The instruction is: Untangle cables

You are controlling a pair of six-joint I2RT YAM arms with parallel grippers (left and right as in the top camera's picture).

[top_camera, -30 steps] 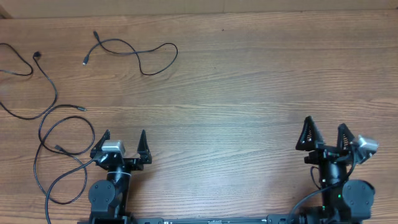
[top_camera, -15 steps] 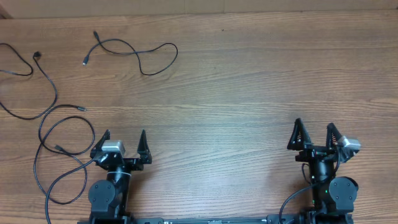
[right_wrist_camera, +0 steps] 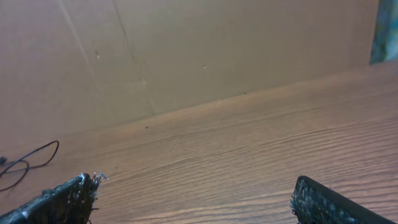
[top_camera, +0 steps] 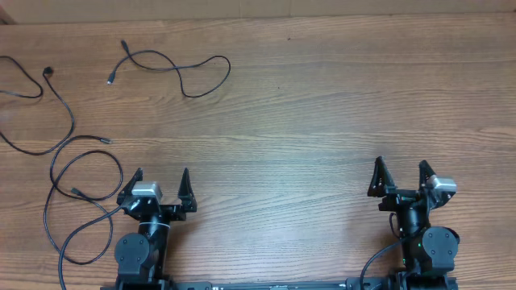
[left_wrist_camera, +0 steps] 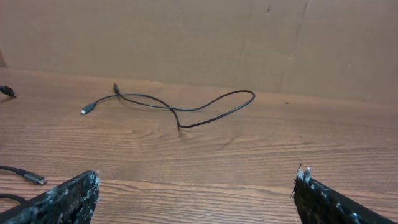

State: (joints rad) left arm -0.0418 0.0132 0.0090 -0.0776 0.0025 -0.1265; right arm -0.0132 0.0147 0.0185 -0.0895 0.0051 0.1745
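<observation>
**Cables [top_camera: 73, 121] at the left – both end effectors spread, holding nothing**

At the near edge of the wooden worktop [top_camera: 306, 121], the left end effector [top_camera: 161, 173] and the right end effector [top_camera: 400, 163] both point toward the far side. Their fingers are spread wide with nothing between them.

One short cable [left_wrist_camera: 176, 109] lies at the far left in a loose loop that crosses itself twice, with both plug ends free. It lies apart from the others. The longer cables [top_camera: 53, 171] wind along the left edge in overlapping loops – one strand runs close to the left arm's base. The right end effector is well apart from every cable.
</observation>
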